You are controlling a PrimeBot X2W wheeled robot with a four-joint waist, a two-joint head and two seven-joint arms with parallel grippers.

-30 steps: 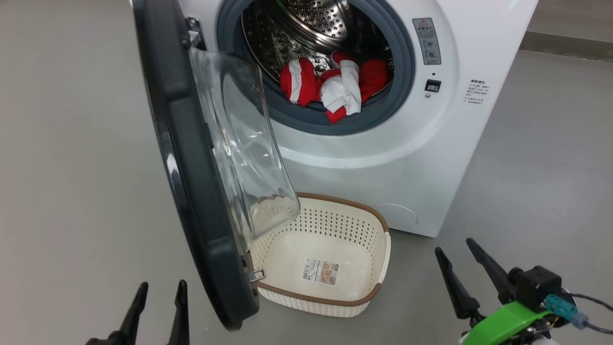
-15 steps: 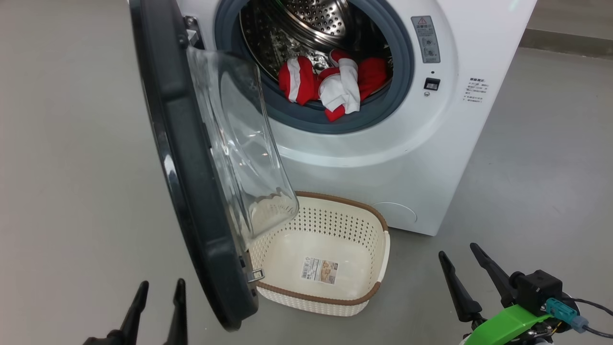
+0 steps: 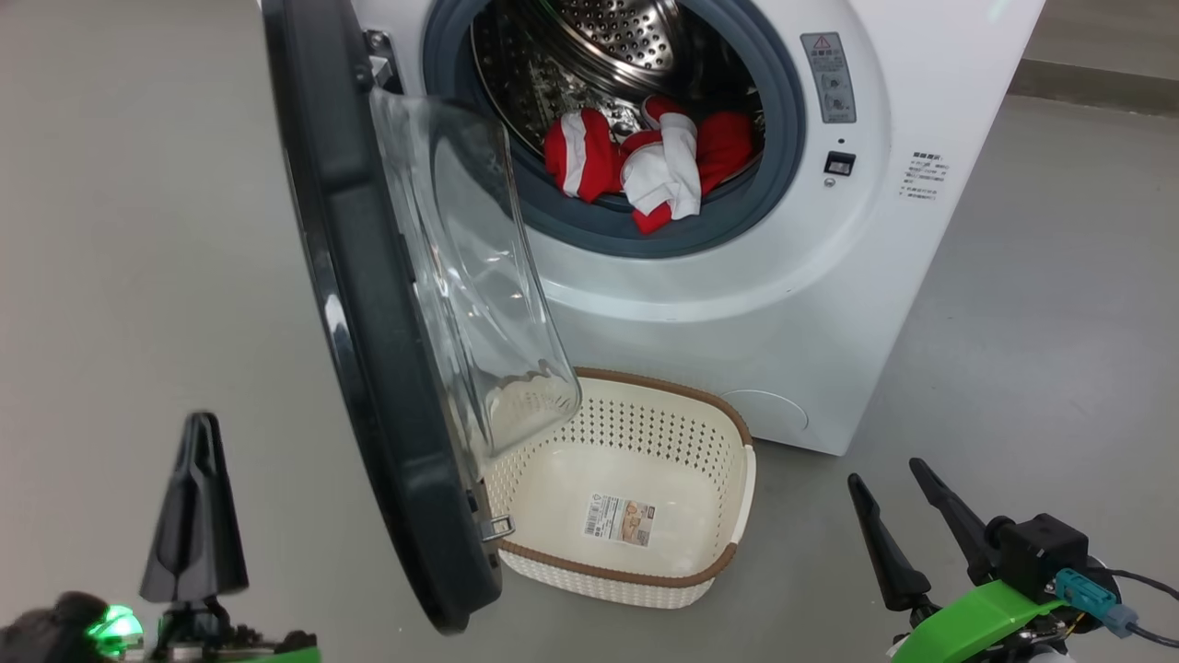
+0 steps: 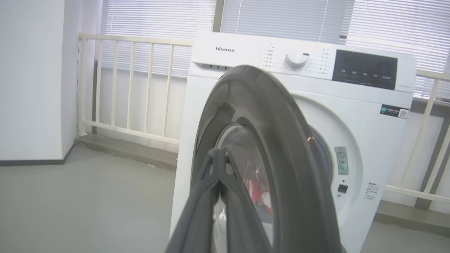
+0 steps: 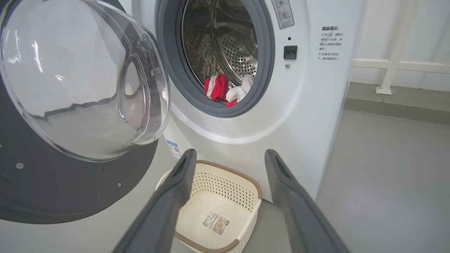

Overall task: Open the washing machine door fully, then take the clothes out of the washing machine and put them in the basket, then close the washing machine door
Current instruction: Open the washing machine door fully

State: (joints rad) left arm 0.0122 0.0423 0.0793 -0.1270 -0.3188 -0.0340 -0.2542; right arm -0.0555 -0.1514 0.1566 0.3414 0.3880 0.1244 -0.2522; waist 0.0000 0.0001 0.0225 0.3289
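The white washing machine (image 3: pixel 737 304) stands with its door (image 3: pixel 368 304) swung about halfway out, black rim edge-on, clear glass bowl facing the drum. The clothes (image 3: pixel 645 166), red and white, lie at the drum's front lip. The cream basket (image 3: pixel 645 379) sits empty on the floor under the opening. My left gripper (image 3: pixel 198 428) is shut on nothing, left of the door's outer side and apart from it. In the left wrist view its shut fingertips (image 4: pixel 219 153) point at the door's (image 4: pixel 274 147) outer face. My right gripper (image 3: pixel 884 471) is open at the lower right, short of the basket (image 5: pixel 232 170).
Bare grey floor lies on both sides of the machine. A cream railing (image 4: pixel 140 84) and blinds run behind it, with a white wall (image 4: pixel 31 77) on the left. The door's glass bowl (image 5: pixel 81 80) overhangs the basket's left part.
My left gripper has shut and risen higher into the head view, its fingers now together. The right gripper stays open and has barely moved. The camera shifted slightly.
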